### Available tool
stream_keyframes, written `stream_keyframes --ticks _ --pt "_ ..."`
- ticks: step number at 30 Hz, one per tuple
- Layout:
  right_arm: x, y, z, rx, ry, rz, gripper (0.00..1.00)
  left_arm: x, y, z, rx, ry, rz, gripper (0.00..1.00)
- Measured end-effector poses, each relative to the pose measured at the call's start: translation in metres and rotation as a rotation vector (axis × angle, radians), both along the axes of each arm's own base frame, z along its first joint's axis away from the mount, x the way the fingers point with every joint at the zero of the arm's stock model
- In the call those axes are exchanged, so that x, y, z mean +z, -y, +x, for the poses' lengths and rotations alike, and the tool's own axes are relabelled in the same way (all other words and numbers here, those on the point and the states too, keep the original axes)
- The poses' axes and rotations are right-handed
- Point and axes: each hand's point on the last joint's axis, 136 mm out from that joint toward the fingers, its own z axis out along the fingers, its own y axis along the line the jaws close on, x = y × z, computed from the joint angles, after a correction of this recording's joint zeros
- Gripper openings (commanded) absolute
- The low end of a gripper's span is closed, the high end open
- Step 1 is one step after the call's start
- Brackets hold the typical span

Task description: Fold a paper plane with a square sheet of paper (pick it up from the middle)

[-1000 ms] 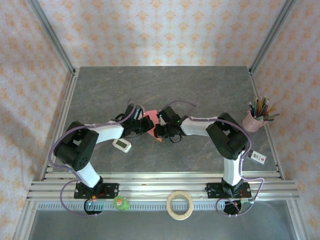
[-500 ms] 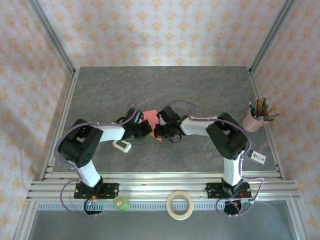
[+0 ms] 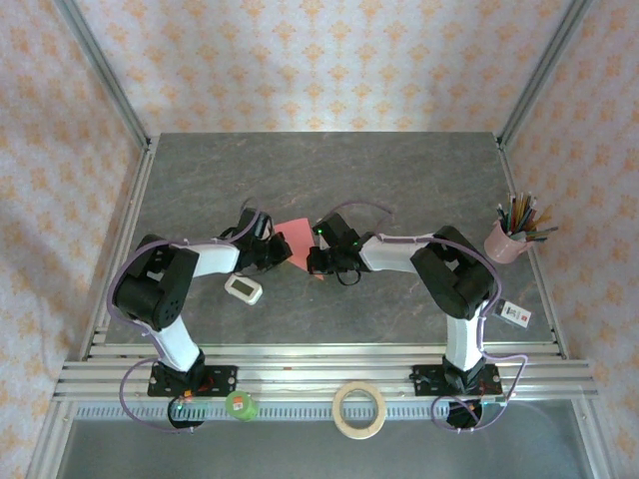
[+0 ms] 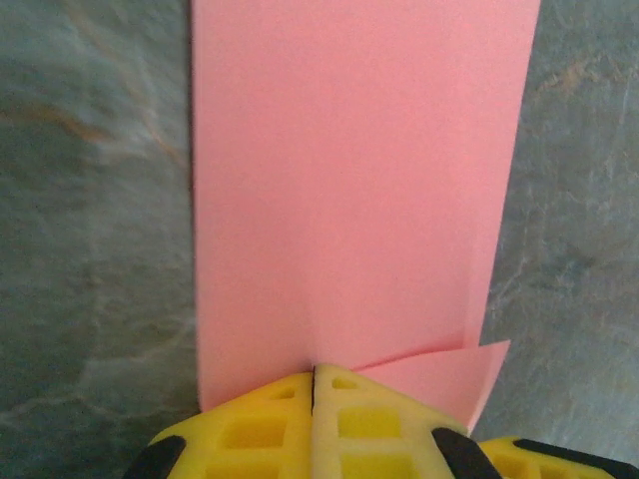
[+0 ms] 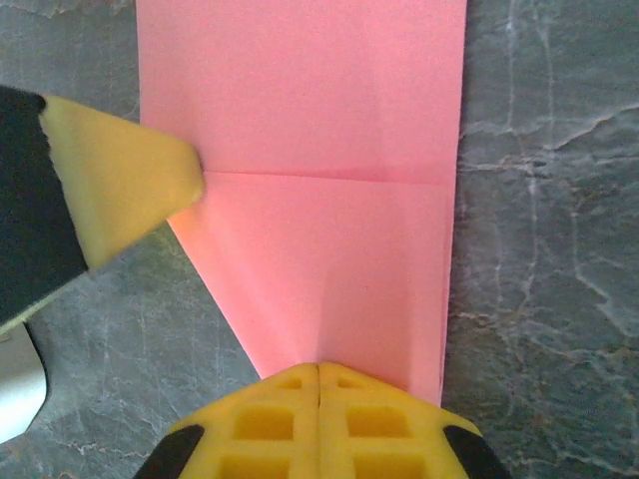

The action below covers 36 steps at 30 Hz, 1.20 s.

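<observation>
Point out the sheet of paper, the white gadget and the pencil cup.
sheet of paper (image 3: 297,234): top external view, bare pink middle.
white gadget (image 3: 244,288): top external view, centre of face.
pencil cup (image 3: 502,243): top external view, pink side wall.

Pink paper (image 4: 349,180); grey-veined table (image 4: 90,249) — orange-patterned wallpaper (image 3: 300,60).

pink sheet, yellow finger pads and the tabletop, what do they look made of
Pink sheet: thin matte paper, going by its sharp crease and folded corner. Finger pads: yellow, matte, likely soft rubber or plastic, with moulded pockets. Tabletop: grey with pale veins like stone, possibly printed laminate.
</observation>
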Motion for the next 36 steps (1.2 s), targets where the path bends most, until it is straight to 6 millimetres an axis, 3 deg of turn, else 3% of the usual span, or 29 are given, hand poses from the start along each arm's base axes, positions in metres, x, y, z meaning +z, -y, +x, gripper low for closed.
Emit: stream_keyframes --ticks 21,25,27,30,33,36 --pt "0.001 -0.001 0.000 -0.036 0.027 0.073 0.11 0.000 -0.028 0.011 0.043 0.007 0.023 0.12" --pt "0.005 0.002 -0.004 -0.043 0.013 0.104 0.14 0.007 -0.040 0.019 0.083 0.032 0.035 0.15" --pt "0.009 0.005 -0.007 -0.050 0.005 0.115 0.18 0.021 -0.045 0.025 0.103 0.067 0.028 0.19" --pt "0.027 0.005 -0.007 -0.059 0.025 0.153 0.24 0.050 -0.046 0.030 0.114 0.141 0.004 0.25" --pt "0.060 -0.001 0.000 -0.070 0.091 0.230 0.28 0.076 -0.046 0.027 0.126 0.215 -0.027 0.33" --pt "0.087 -0.006 0.006 -0.090 0.140 0.309 0.30 0.082 -0.047 0.013 0.135 0.241 -0.054 0.40"
